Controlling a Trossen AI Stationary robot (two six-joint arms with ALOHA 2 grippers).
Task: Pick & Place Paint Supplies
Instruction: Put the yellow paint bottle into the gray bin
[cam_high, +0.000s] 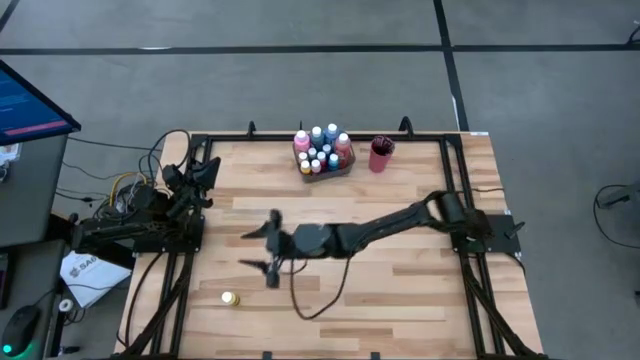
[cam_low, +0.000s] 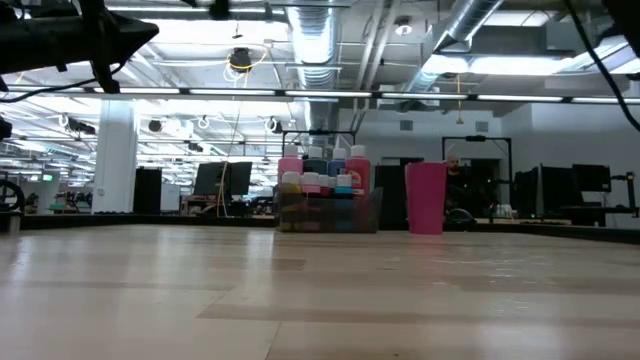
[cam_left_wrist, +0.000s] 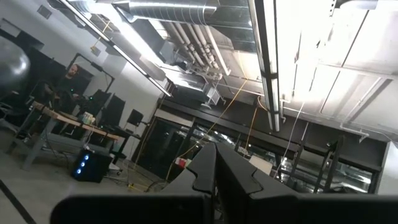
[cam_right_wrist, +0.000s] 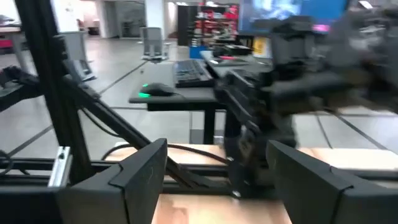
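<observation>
Right gripper (cam_high: 272, 250) is out over mid-table, arm stretched across from the right side, fingers spread wide w/ nothing between them. From my right wrist cam I see both fingers (cam_right_wrist: 134, 171) apart, bare wood between, and the left arm's dark body (cam_right_wrist: 280, 93) blurred beyond them.

Left gripper (cam_high: 205, 168) sits parked at the table's left edge near the far corner, jaws shut; its wrist cam points up at the ceiling pipes w/ the two fingers (cam_left_wrist: 221, 171) pressed together, holding nothing.

Paint bottles (cam_high: 322, 148) are clustered in the grey tray (cam_high: 345, 168) at the far edge, about centre; pale caps up, pink, blue and red ones visible. Low cam shows same cluster (cam_low: 325, 180) upright. Pink cup (cam_high: 381, 155) stands just beside the tray, on its right, not touching as far as I can tell.

One small yellow bottle (cam_high: 230, 298) lies alone near the front-left of the table, well apart from the tray, nearer the right gripper than anything else.
</observation>
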